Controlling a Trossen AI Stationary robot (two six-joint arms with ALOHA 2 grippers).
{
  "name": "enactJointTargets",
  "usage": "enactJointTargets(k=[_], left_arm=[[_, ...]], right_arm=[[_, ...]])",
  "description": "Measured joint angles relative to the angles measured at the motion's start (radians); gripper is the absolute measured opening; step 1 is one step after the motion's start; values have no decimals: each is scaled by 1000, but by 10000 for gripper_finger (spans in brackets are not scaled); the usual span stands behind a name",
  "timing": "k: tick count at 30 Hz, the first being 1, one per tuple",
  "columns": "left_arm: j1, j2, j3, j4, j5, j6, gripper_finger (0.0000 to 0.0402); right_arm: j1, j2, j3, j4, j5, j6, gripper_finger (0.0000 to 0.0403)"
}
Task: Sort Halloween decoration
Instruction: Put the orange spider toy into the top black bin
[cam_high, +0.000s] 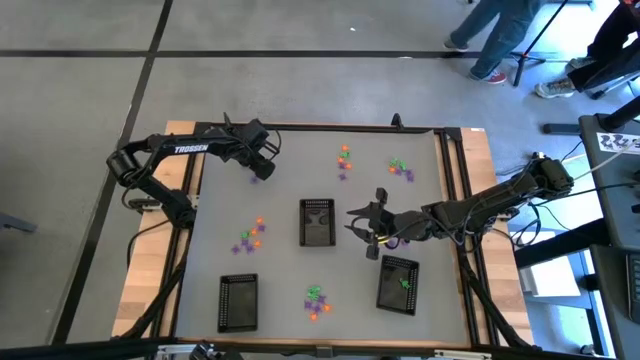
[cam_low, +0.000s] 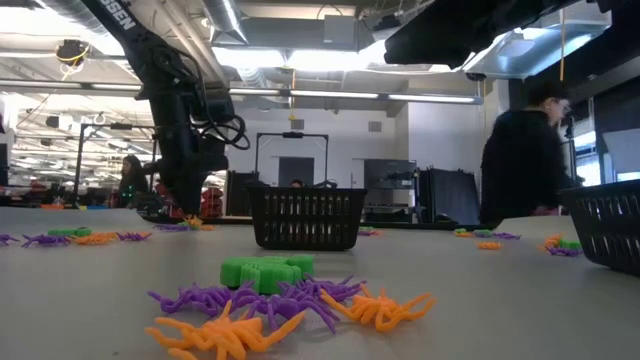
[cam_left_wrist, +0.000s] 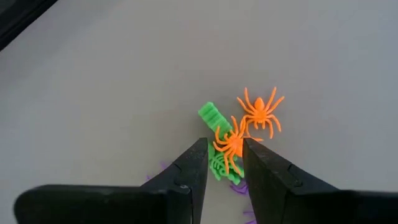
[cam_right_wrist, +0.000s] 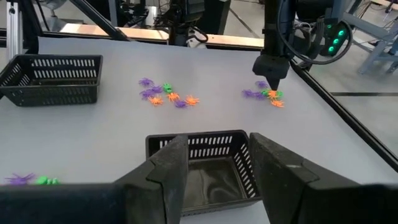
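Now an orange spider is straddled by the left tool, fingers apart, at the surface's far left. Light, bendy and snag-prone, it is best pinched across its body. The right tool hangs open beside the middle tray.

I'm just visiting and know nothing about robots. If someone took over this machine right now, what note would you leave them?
Left end effector: open, down at a small pile, its fingers either side of an orange spider; grip not confirmed.
Right end effector: open, holding nothing, beside the middle tray.
Done: one green piece shows in the right-hand tray.
Left: nearly everything. Orange, purple and green trinkets lie in loose piles around the table; a third tray sits on the left arm's side.
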Motion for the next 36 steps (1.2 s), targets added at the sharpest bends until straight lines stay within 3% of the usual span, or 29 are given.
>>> enactJointTargets(k=[13,26,36], left_arm=[[0,1,0,-13,5,5,92],[-3,121,1,93,-3,8,92],[-3,99,0,82,-6,8,92]], right_arm=[[0,0,0,0,9,11,167],[0,0,1,50,9,12,167],[0,0,1,50,10,2,167]])
